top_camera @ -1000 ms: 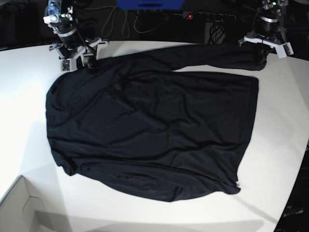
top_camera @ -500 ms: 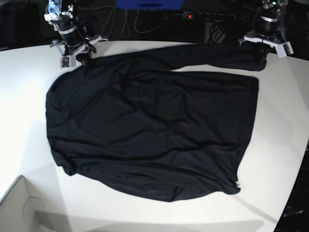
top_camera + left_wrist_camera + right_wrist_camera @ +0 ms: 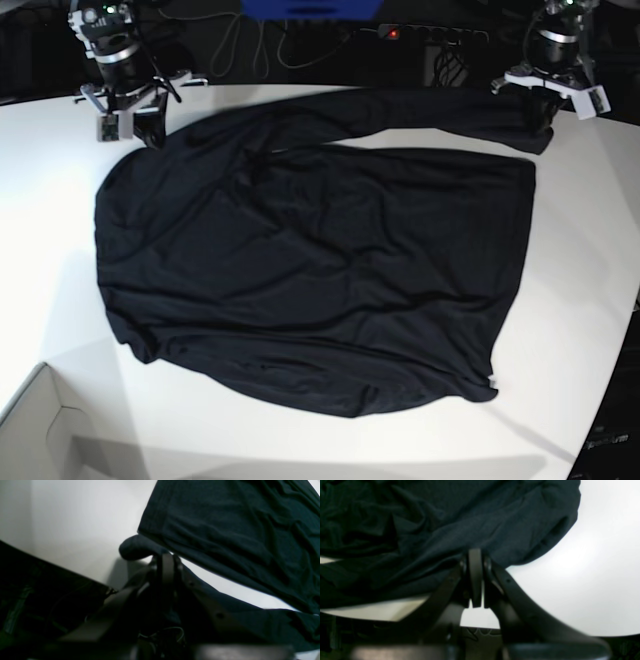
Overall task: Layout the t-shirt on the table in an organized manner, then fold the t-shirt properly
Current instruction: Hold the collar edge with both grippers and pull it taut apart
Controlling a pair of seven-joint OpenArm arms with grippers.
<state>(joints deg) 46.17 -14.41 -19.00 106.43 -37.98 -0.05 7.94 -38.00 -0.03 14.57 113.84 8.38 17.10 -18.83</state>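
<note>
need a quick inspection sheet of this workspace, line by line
surface: white table, bare around the cloth
job's things: black t-shirt spread flat, wrinkled; one strip stretched along the far edge between both arms
clutter: white box corner at the near corner
grippers: left tool shut on the t-shirt's far end; right tool shut but empty, just over the t-shirt's other far corner
cables: loose cables and a power strip behind the table
surroundings: dark background, blue object at the back
</note>
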